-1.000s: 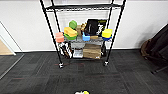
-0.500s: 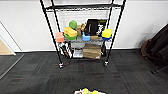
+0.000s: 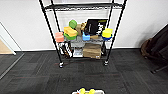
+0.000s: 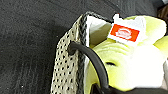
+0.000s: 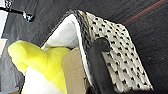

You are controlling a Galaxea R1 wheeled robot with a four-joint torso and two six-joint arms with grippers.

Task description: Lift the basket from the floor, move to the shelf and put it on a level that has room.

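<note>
You've got the basket (image 3: pixel 88 92) up off the floor (image 3: pixel 82 75), by the look of it: just its pale rim pokes in at the bottom centre of the head view, w/ yellow plush (image 3: pixel 86 91) sitting in it. In the left wrist view the woven side wall (image 4: pixel 65 67) hangs over dark carpet, a black handle loop (image 4: pixel 88 58) arcs up from it, and the plush carries a red-and-white tag (image 4: pixel 124 32). In the right wrist view you see the other woven wall (image 5: pixel 115 55), the white lining, the same plush (image 5: pixel 37 60) and a brown cardboard piece (image 5: pixel 73 70) tucked inside, plus a thick black handle (image 5: pixel 98 65) over the rim. Fingers on either side: they're clamped on the handles.

Mid-frame in the head view is open carpet, no obstacle btwn you and the rack.

Far: the shelf (image 3: pixel 50 32) stands against the white wall, centre of frame, casters on the carpet. Bottom tier has a cardboard box (image 3: pixel 92 50) and books; the tier above is packed w/ colourful blocks (image 3: pixel 70 31). The level (image 3: pixel 82 6) above those, at the top edge of the frame, looks bare as far as you can see it.

Progress: lift still under way, approach not yet begun, rack well apart from the basket. Left: close the gap, raise it, set it on that free tier
</note>
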